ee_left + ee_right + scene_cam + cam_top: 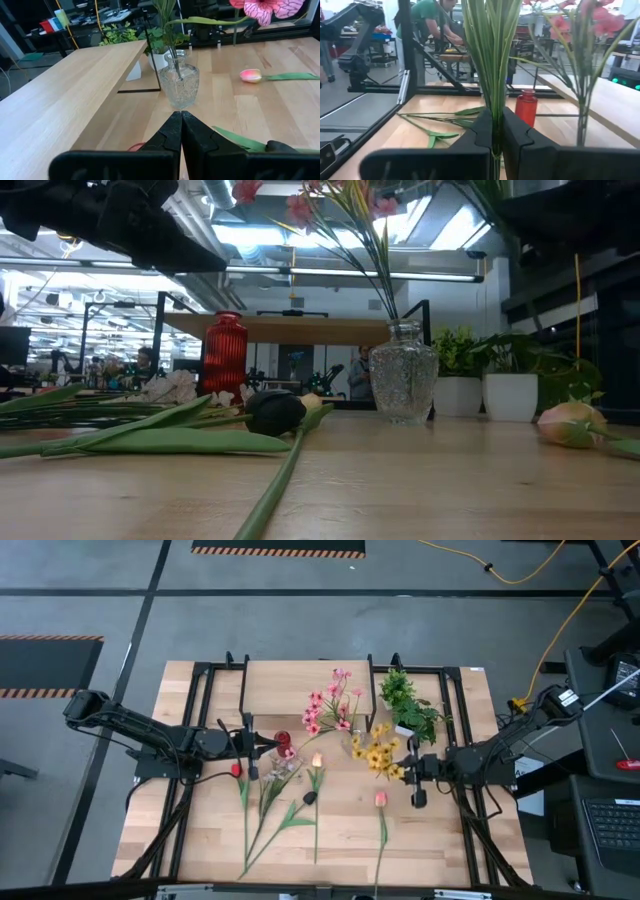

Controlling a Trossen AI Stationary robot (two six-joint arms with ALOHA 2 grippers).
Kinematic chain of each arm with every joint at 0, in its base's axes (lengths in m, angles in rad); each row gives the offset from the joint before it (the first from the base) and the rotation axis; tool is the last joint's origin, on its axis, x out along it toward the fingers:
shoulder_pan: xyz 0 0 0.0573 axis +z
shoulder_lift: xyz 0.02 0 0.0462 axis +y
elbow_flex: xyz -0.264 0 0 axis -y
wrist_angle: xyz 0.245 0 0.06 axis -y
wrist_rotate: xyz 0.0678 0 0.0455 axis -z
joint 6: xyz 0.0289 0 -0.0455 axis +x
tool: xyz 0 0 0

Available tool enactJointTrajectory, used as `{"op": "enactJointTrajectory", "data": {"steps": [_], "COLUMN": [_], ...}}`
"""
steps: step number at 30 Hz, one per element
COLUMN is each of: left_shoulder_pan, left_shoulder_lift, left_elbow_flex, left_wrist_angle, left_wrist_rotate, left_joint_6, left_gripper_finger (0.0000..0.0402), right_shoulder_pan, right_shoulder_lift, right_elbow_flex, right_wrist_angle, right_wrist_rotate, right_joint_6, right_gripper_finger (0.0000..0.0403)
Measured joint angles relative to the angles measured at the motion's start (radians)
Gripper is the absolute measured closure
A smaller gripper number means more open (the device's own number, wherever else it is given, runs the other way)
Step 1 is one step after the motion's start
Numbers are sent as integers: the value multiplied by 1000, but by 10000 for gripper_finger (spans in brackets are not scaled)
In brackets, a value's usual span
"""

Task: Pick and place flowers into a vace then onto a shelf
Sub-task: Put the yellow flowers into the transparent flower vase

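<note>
Pink flowers [330, 705] already stand in the glass vase [404, 374], which sits on the table [450, 840] just in front of the shelf [290, 685]. More flowers lie flat on the table [285, 805]. The right gripper [408, 771] is squeezed tight on the stems of a yellow bunch [380, 753] near the vase. The left gripper [252, 747] is closed and holds nothing, beside a red vase [225, 352].
</note>
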Motion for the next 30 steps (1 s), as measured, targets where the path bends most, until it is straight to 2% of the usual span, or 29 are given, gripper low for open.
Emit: {"op": "enactJointTrajectory", "data": {"steps": [7,11,17,23,27,30], "left_shoulder_pan": [0,0,0,0,0,0], "left_shoulder_lift": [0,0,0,0,0,0], "left_elbow_flex": [0,0,0,0,0,0], "left_wrist_angle": [1,1,5,5,5,5], "left_wrist_rotate": [-2,-2,-2,-2,-1,-1], "left_joint_6": [7,92,181,184,184,184], "left_gripper_finger": [398,398,398,398,398,398], "right_shoulder_pan": [-63,-110,-208,-316,-381,-420], "right_shoulder_lift": [0,2,29,143,244,312], "right_elbow_flex": [0,0,1,2,2,4], "right_wrist_angle": [153,253,367,445,563,635], "right_wrist_rotate": [0,-8,-151,-165,-271,-298], "right_joint_6": [-128,-196,-216,-163,-157,-155], "right_gripper_finger": [390,390,390,390,390,390]}}
